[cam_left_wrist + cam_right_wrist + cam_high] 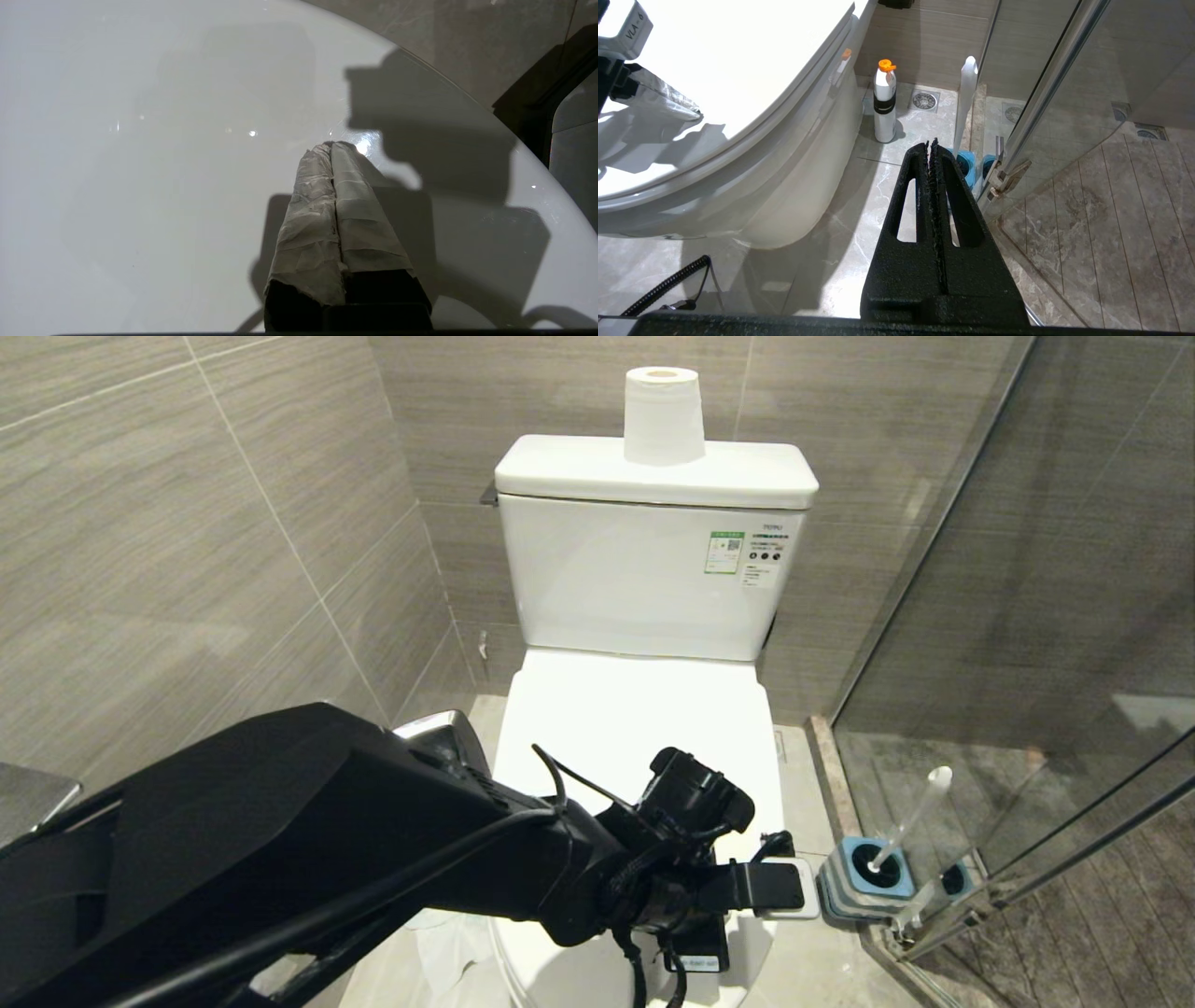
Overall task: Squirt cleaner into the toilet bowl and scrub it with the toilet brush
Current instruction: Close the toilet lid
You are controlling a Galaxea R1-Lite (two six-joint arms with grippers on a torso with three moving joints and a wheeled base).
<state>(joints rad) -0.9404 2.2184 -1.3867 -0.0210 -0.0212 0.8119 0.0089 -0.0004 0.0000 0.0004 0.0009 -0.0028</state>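
Toilet bowl (644, 728): centre, lid down. Toilet brush (910, 821): upright in blue-topped holder (873, 877) on floor, 4 o'clock of bowl. Left gripper (331, 145): over lid, jaws pressed together, empty. Right gripper (933, 144): above floor near brush, jaws together, empty.

The black right gripper (932, 149), fingers pressed together, hangs over a grey marbled tile floor (859, 242). Beyond its tips stands the slim white toilet brush (966, 98) in its blue-topped holder (966, 170), beside a glass shower door (1064, 93). A white spray bottle with an orange nozzle (884, 102) stands near the glossy white ceramic toilet bowl (752, 154), lid down.
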